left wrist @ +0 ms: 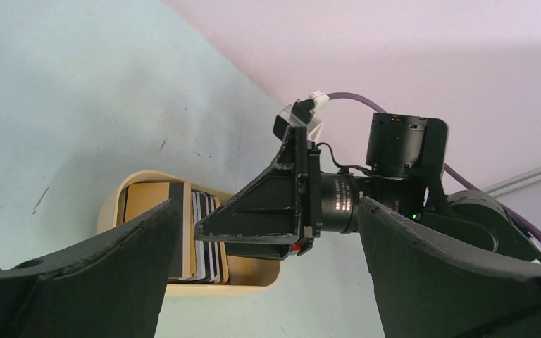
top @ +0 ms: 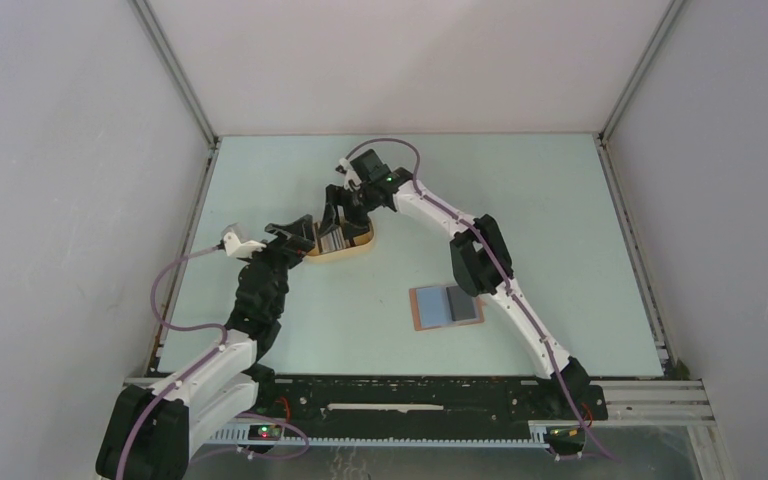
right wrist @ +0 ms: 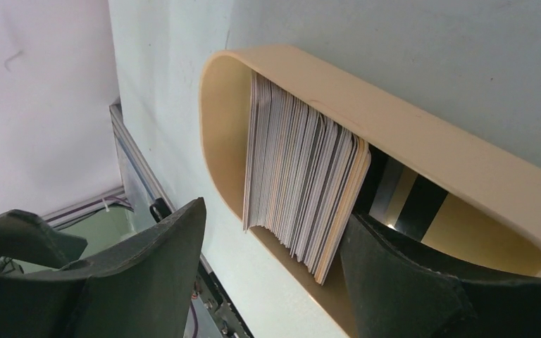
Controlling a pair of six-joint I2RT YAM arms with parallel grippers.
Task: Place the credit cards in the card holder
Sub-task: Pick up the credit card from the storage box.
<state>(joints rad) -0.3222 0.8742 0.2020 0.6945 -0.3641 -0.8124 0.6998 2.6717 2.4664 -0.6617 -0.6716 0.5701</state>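
Tray (top: 360, 245): on the table (top: 560, 230).
Credit cards (top: 332, 238): in the tray, stacked on edge toward its left end.
Card holder (top: 446, 306): flat on the table, right of the tray and nearer the arm bases, well apart.
Left gripper (top: 300, 236): just beside the tray's left end.
Right gripper (top: 344, 214): at the tray's far side, one finger inside it, one outside.

We see a pale green table (top: 570, 210) boxed in by plain white walls (top: 400, 60), with metal rails (top: 178, 75) at the corners
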